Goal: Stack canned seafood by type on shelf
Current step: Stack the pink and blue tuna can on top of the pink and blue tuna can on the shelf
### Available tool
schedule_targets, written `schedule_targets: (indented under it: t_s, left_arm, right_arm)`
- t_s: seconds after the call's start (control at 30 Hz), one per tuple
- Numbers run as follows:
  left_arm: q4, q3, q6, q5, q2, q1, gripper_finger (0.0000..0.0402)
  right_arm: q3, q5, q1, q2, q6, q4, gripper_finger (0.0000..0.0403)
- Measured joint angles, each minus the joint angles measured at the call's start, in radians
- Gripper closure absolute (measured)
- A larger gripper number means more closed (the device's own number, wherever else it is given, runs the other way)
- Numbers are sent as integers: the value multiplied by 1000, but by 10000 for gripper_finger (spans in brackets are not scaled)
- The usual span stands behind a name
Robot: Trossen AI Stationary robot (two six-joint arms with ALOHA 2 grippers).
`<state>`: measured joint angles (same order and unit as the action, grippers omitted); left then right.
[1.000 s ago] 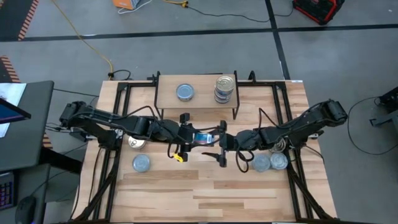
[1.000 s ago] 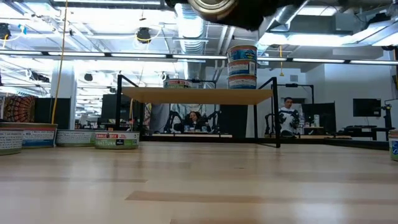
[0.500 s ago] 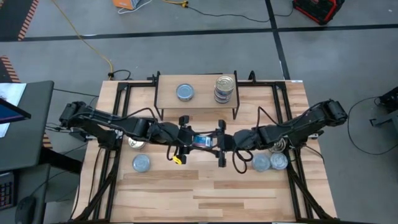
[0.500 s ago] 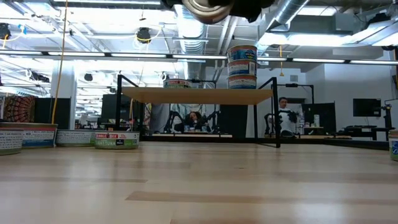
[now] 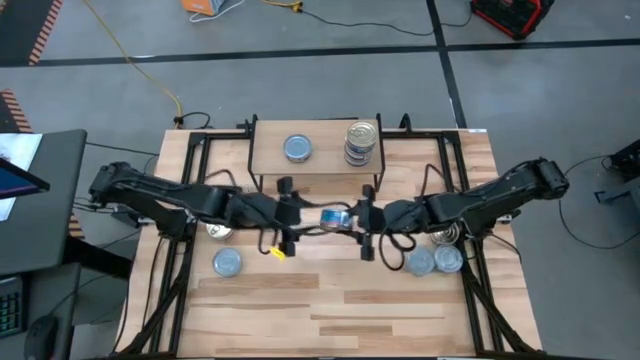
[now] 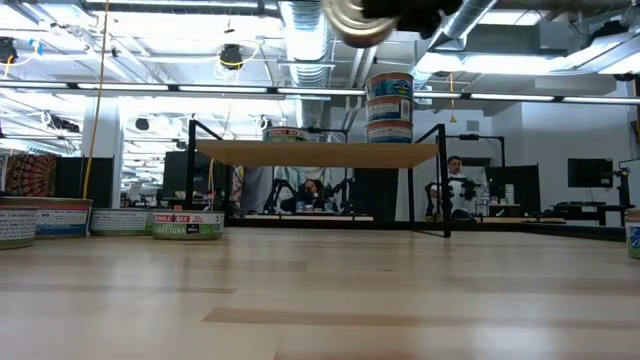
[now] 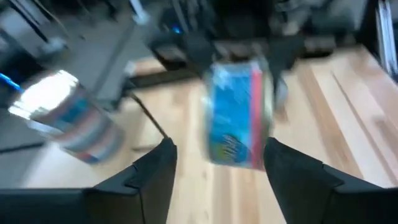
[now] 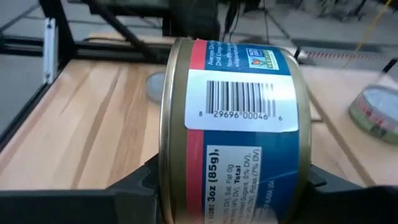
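From above, the shelf (image 5: 315,150) carries one blue-topped tin (image 5: 297,148) and a short stack of tins (image 5: 361,141), while several tins (image 5: 227,262) lie on the table, so most sorting remains. In the right wrist view the right gripper (image 8: 230,186) clamps a blue-labelled tin (image 8: 233,124), held above the table just in front of the shelf. In the left wrist view the left gripper (image 7: 217,165) stands open around that tin without gripping it.

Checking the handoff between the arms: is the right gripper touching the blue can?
Touching. The right wrist view shows the blue can held on edge between the right gripper fingers, their pads against both flat faces.
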<state>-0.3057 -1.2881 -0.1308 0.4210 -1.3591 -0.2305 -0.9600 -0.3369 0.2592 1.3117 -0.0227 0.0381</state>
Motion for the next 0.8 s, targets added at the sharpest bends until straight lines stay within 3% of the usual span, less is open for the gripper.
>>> schedule_targets:
  t_s: [0.2, 0.5, 0.67, 0.8]
  left_arm:
    - [9, 21, -45, 51, 77, -12, 151]
    - [284, 307, -244, 79, 84, -7, 150]
    - [401, 395, -393, 106, 121, 30, 150]
    - [500, 450, -458, 20, 170, 92, 150]
  right_arm:
    - [2, 3, -74, -118, -38, 139, 192]
    - [1, 12, -372, -243, -170, 175, 192]
    - [-40, 272, -575, -260, -311, 218, 191]
    - [-99, 426, -694, -224, -412, 265, 191]
